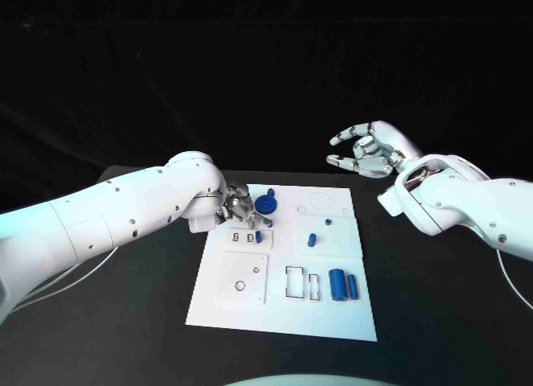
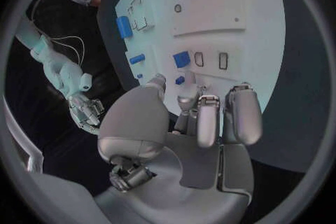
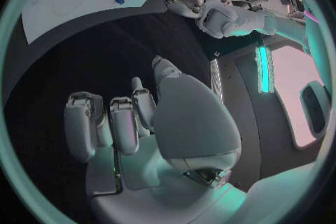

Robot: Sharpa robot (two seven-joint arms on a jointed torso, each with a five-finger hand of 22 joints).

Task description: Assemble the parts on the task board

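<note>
- The left arm point(image 1: 116, 213) comes in from the left and reaches to the far-left part of the task board point(image 1: 284, 322), the white plate in the middle of the black tabletop point(image 1: 127, 338).
- The left hand point(image 1: 235, 206) is low over the far-left corner of the board, its fingers curled downward. Whether it holds a part I cannot tell; the fingertips are close to the small blue parts there.
- Just right of this hand is a round blue part point(image 1: 268, 206), on the far area of the board.
- A little nearer, a small blue part point(image 1: 258, 236) stands in a slot beside two small rectangular outlines.
- More to the right, a short blue part point(image 1: 313, 238) lies about the middle of the board, and a tiny blue part point(image 1: 328, 220) is just beyond it.
- On the near-right area two blue cylinders point(image 1: 344, 285) lie side by side, next to rectangular outlines.
- The right hand point(image 1: 366, 151) hovers above the tabletop beyond the far-right corner of the board, well apart from it. Its fingers are spread and half curled, with nothing in them.
</note>
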